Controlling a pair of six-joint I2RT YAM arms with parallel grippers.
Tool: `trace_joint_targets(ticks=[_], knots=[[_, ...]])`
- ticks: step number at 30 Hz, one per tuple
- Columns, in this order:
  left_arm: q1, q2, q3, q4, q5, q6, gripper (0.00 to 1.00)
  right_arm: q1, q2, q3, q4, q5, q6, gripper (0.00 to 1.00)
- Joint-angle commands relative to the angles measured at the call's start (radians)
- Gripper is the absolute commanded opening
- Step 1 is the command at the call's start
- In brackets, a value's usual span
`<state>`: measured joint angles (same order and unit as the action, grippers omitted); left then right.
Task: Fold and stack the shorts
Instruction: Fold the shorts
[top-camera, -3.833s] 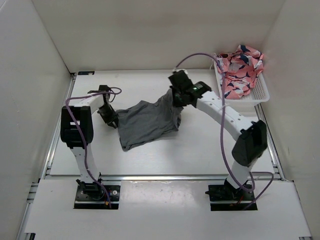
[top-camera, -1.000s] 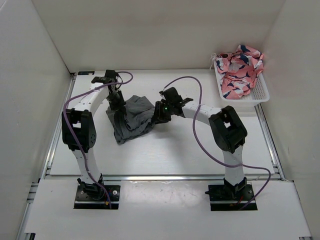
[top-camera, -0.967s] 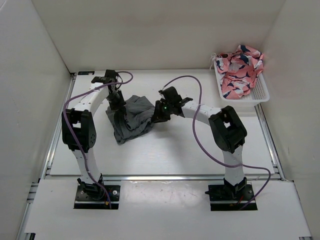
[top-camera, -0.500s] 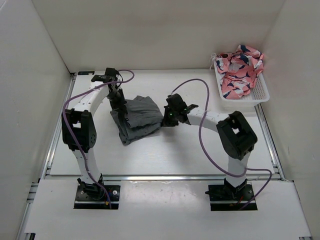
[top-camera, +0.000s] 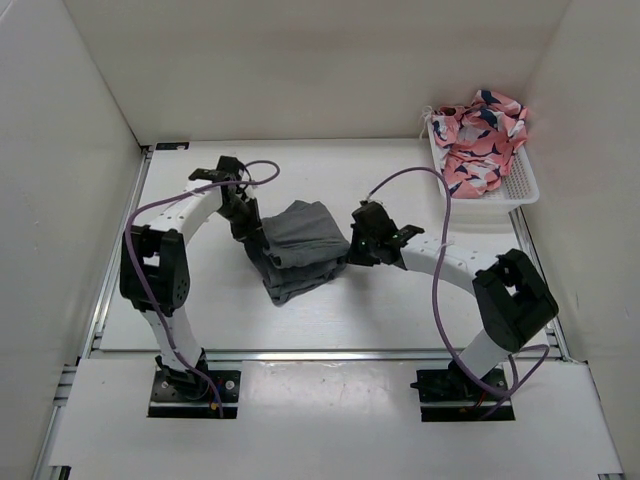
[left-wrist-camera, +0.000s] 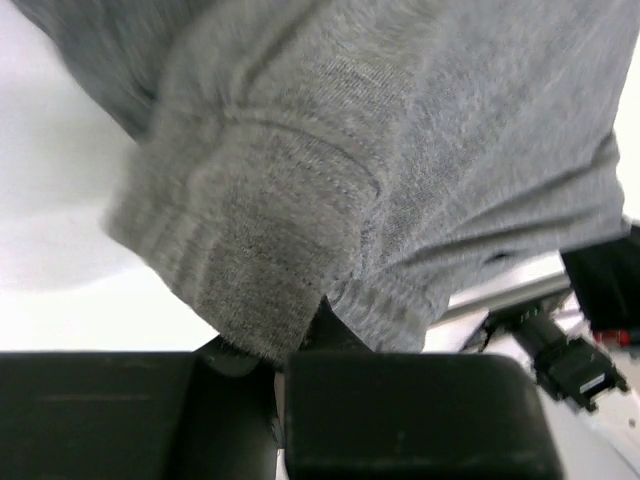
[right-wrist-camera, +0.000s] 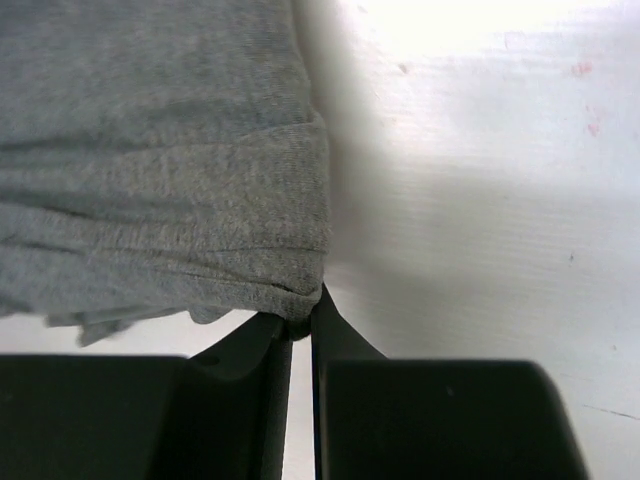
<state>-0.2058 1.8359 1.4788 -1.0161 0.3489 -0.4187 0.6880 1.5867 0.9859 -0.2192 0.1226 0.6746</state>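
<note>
The dark grey shorts (top-camera: 298, 248) lie folded into a thick bundle on the table between my two arms. My left gripper (top-camera: 247, 228) is shut on the bundle's left edge; in the left wrist view the cloth (left-wrist-camera: 380, 170) hangs over the closed jaws (left-wrist-camera: 300, 335). My right gripper (top-camera: 352, 251) is shut on the bundle's right edge; in the right wrist view a folded corner of the shorts (right-wrist-camera: 170, 170) is pinched between the fingers (right-wrist-camera: 303, 322).
A white basket (top-camera: 520, 186) at the back right holds a crumpled pink patterned cloth (top-camera: 480, 135). White walls enclose the table on three sides. Purple cables loop above both arms.
The left gripper has risen and the right gripper has come down, folding the shorts over. The bundle is now narrower and thicker than a second ago.
</note>
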Motion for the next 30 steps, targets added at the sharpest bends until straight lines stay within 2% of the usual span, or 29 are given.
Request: trace_joint_targets(ticks=[1,2,4,5,6,8,10,11,12,15,19,22,23,24,26,27,30], knots=[[0.013,-0.029,-0.098,0.059,0.027,0.031,0.10,-0.012,0.030,-0.007,-0.086,0.074,-0.032,0.08],[0.013,-0.020,-0.098,0.059,0.027,0.031,0.10,-0.012,0.030,-0.007,-0.097,0.065,-0.041,0.24],[0.002,-0.006,-0.098,0.071,0.027,0.031,0.10,-0.002,-0.003,0.019,-0.124,0.065,-0.067,0.48],[0.002,-0.006,-0.098,0.071,0.016,0.031,0.10,-0.002,-0.017,0.031,-0.155,0.065,-0.079,0.69],[0.002,-0.006,-0.088,0.071,0.000,0.031,0.10,0.007,-0.045,0.048,-0.173,0.065,-0.092,0.77],[0.002,0.003,-0.059,0.062,-0.020,0.031,0.10,0.007,-0.068,0.098,-0.215,0.052,-0.110,0.78],[0.002,0.014,-0.049,0.062,-0.033,0.031,0.10,0.007,-0.087,0.149,-0.215,0.037,-0.130,0.73],[0.002,0.025,-0.038,0.051,-0.042,0.031,0.10,0.007,-0.087,0.170,-0.224,0.026,-0.130,0.67],[0.011,0.025,-0.038,0.051,-0.042,0.031,0.10,0.007,-0.073,0.221,-0.235,0.009,-0.130,0.49],[0.011,0.046,-0.029,0.051,-0.042,0.031,0.10,0.007,0.005,0.301,-0.235,-0.023,-0.121,0.23],[0.011,0.036,-0.041,0.051,-0.060,0.031,0.10,0.007,0.146,0.413,-0.235,-0.122,-0.121,0.23],[0.011,0.026,-0.054,0.051,-0.080,0.021,0.10,0.007,0.272,0.415,-0.215,-0.153,-0.093,0.35],[0.011,0.026,-0.064,0.051,-0.080,0.011,0.10,0.007,0.289,0.404,-0.200,-0.153,-0.081,0.49],[0.011,0.026,-0.064,0.051,-0.096,0.011,0.14,0.007,0.301,0.390,-0.183,-0.153,-0.070,0.55],[0.011,0.026,-0.064,0.051,-0.096,0.011,0.29,0.007,0.334,0.353,-0.183,-0.121,-0.037,0.57],[0.011,0.026,-0.074,0.051,-0.096,0.011,0.47,0.007,0.343,0.344,-0.174,-0.121,-0.037,0.59],[0.011,-0.015,-0.074,0.042,-0.085,0.011,0.88,0.007,0.346,0.333,-0.164,-0.106,-0.024,0.59]])
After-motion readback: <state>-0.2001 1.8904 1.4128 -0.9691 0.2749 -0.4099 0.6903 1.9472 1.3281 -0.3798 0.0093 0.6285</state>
